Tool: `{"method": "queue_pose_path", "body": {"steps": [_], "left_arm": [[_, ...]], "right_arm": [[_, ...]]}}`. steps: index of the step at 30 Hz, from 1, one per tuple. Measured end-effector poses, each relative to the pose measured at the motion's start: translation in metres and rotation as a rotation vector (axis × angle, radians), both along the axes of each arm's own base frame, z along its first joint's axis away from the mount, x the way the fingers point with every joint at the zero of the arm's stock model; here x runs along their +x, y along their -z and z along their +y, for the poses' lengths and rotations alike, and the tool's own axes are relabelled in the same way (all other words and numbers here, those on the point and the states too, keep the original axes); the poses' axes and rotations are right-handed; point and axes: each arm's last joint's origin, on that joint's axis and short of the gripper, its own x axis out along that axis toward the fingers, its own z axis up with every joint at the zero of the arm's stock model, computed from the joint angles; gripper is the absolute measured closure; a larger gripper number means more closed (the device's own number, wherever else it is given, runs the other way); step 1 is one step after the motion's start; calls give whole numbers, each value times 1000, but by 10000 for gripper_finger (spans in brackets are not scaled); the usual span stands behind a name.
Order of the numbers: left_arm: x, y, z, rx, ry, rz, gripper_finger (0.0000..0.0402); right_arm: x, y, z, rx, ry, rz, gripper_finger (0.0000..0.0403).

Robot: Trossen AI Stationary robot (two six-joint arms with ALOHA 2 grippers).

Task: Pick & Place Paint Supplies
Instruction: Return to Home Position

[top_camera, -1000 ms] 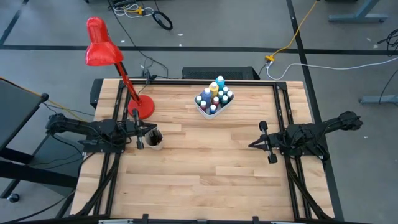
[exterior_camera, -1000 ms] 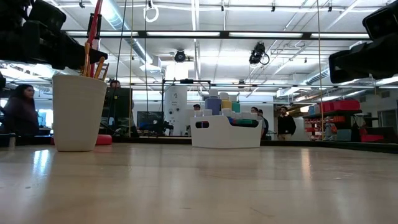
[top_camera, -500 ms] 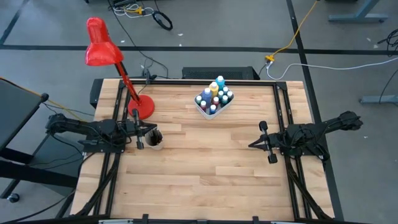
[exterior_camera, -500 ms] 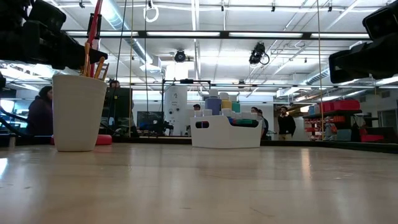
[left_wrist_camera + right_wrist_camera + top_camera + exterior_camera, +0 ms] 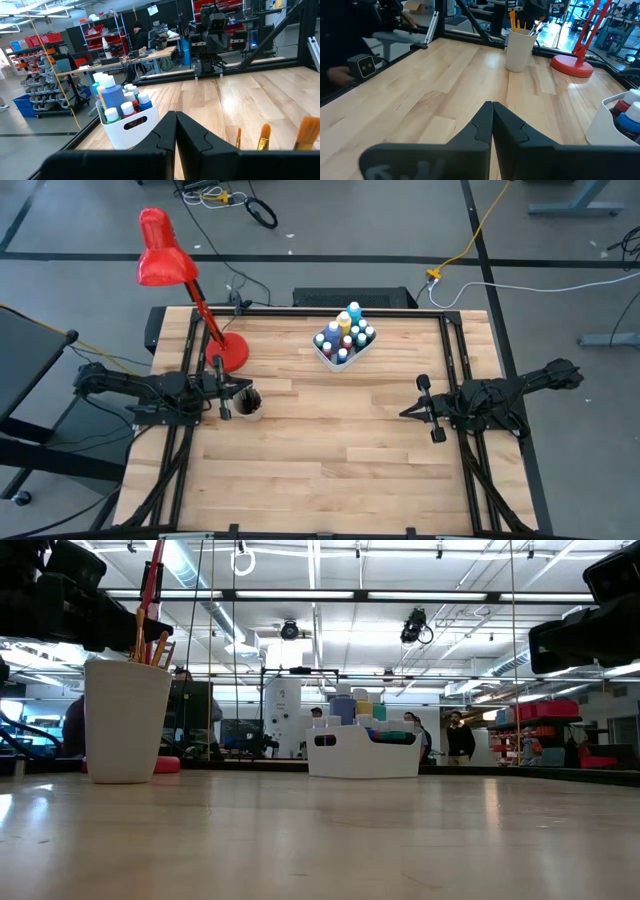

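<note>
Nothing on the table (image 5: 330, 450) has shifted in the last second, and both arms are parked at its side edges. The left gripper (image 5: 175, 114) has its fingers pressed together on nothing. It sits just beside the cup (image 5: 248, 402), and the bristles of the brushes (image 5: 264, 134) poke up next to it. Across the table the right gripper (image 5: 492, 103) is likewise closed and empty, well apart from everything. Farther back, the bottles (image 5: 345, 330) stand packed in the tray (image 5: 365, 755), with the red lamp (image 5: 160, 260) off to the left. No brush or bottle lies loose on the wood, so the sorting looks finished and the arms seem to have reached their rest pose. The only change is far behind: a person (image 5: 72, 725) in the room has walked on and is now half hidden by the cup.
</note>
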Motion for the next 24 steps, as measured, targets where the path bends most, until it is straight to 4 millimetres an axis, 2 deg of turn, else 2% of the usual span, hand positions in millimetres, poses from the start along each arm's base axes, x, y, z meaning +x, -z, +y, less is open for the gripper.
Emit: {"method": "queue_pose_path", "body": {"steps": [24], "left_arm": [[1,0,0,1,0,4,386]], "right_arm": [[0,0,0,0,0,0,392]]}}
